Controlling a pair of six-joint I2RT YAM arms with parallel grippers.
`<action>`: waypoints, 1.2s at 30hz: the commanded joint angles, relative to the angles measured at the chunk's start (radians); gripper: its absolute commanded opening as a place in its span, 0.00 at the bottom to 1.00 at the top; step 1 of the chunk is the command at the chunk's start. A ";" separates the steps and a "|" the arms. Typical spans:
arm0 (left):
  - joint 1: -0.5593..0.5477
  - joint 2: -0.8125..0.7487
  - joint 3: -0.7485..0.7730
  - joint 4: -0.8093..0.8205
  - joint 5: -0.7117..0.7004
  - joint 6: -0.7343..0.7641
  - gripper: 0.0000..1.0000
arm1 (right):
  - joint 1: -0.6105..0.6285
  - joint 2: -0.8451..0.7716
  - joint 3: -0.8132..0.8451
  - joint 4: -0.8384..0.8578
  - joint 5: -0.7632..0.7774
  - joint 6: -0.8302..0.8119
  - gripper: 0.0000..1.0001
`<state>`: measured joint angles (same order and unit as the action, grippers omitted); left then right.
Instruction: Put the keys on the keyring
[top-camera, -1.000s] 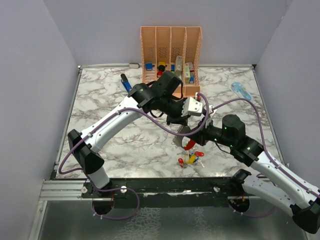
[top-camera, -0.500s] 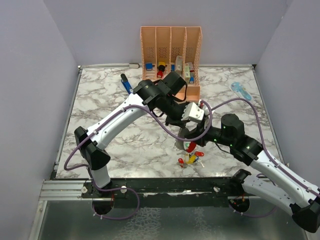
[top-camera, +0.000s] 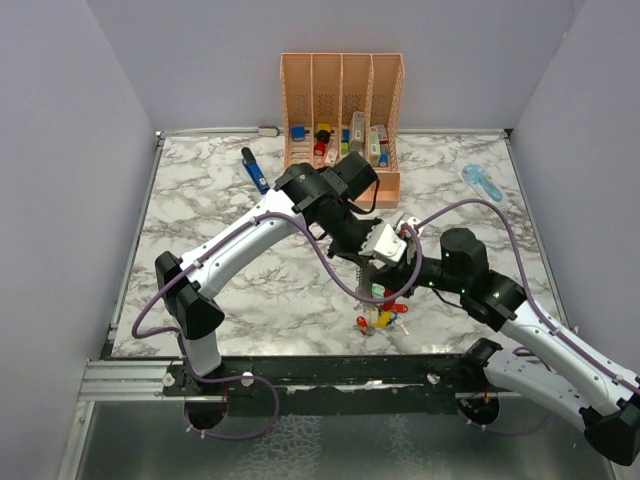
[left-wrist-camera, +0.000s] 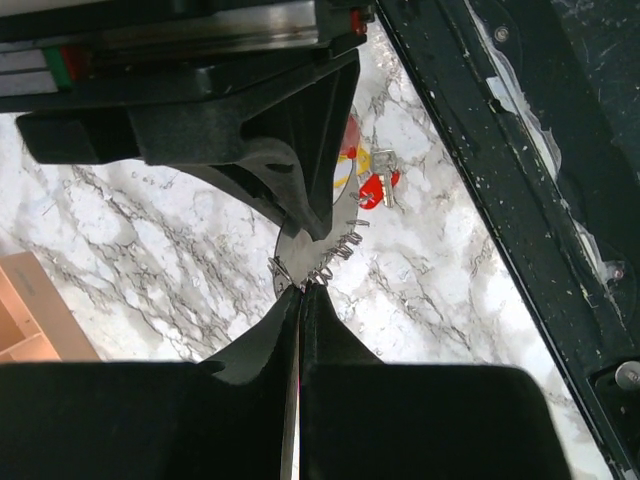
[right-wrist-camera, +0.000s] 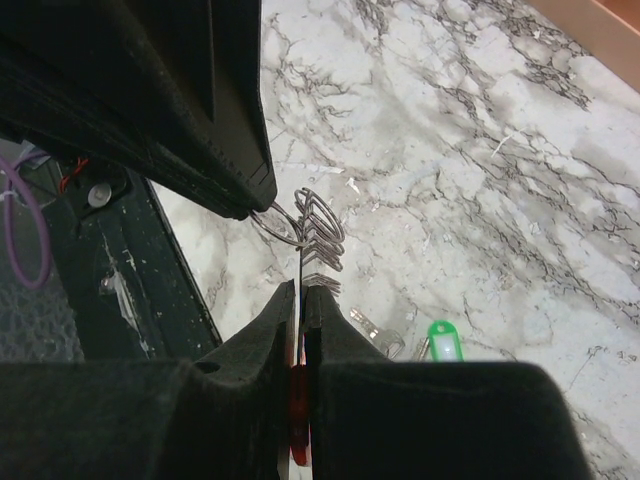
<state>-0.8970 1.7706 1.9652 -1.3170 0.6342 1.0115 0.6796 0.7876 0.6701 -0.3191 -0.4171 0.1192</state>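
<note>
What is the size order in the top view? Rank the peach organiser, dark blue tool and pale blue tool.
Largest: the peach organiser.
Then the pale blue tool and the dark blue tool, too alike to rank.

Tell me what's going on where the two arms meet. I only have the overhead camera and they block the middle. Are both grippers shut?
Observer: On the left wrist camera, the left gripper has its fingers pressed flat together, with thin wire loops just past the tips.
Operator: And the right one?
Observer: The right gripper is shut too. A red strip shows between its fingers, which looks like the red side of the keyring.
Operator: Is either one pinching the green key?
Observer: No. On the right wrist camera the green key sits off to the side of the right fingers, outside both grips.
</note>
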 joint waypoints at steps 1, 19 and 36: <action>-0.007 -0.015 -0.026 -0.092 -0.093 0.057 0.00 | 0.000 -0.013 0.060 0.037 -0.071 -0.025 0.01; -0.004 -0.056 -0.120 0.135 -0.106 -0.082 0.01 | 0.000 0.029 0.130 -0.062 -0.052 -0.058 0.01; 0.068 -0.178 -0.238 0.355 -0.026 -0.240 0.17 | 0.000 -0.016 0.062 0.023 0.052 0.064 0.01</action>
<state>-0.8574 1.6245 1.7374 -1.0569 0.5579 0.8379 0.6743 0.7773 0.7467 -0.3714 -0.3973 0.1364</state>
